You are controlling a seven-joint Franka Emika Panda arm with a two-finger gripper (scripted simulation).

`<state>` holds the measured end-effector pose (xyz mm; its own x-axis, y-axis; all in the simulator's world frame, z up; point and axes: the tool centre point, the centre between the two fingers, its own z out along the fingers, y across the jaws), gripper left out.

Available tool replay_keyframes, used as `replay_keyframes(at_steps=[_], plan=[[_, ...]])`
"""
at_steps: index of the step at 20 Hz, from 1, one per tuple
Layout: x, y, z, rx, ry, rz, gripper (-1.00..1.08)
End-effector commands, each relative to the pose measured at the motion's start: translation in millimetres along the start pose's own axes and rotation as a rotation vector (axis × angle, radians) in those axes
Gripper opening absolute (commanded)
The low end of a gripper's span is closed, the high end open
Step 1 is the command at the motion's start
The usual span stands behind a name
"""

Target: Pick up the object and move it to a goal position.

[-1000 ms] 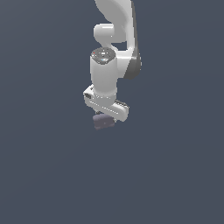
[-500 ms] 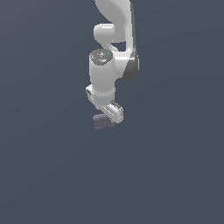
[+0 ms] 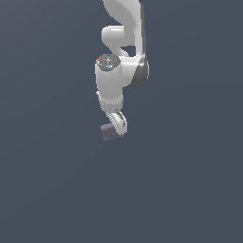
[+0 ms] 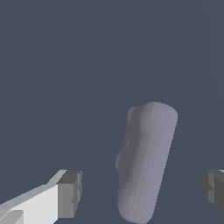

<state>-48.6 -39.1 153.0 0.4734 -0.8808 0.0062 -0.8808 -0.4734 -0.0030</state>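
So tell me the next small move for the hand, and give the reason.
Probably keep turning the hand to line up with the block and lower it, fingers still open. In the wrist view the grey-purple block sits between the two finger pads, with open gaps on both sides, so the hand seems open and roughly lined up but not yet square to the block or low enough.

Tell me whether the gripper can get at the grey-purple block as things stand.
Probably yes. In the wrist view the block lies between the open gripper's fingertips, gaps either side, nothing between. The exterior view shows the gripper just above the block.
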Motion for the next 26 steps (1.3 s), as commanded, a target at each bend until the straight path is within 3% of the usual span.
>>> replay_keyframes(at_steps=[1, 12, 26], plan=[[0, 4, 2, -0.001, -0.002, 0.067, 1.0], [-2, 14, 7, -0.003, -0.005, 0.237, 1.0], [-2, 15, 28, -0.004, -0.005, 0.253, 1.0]])
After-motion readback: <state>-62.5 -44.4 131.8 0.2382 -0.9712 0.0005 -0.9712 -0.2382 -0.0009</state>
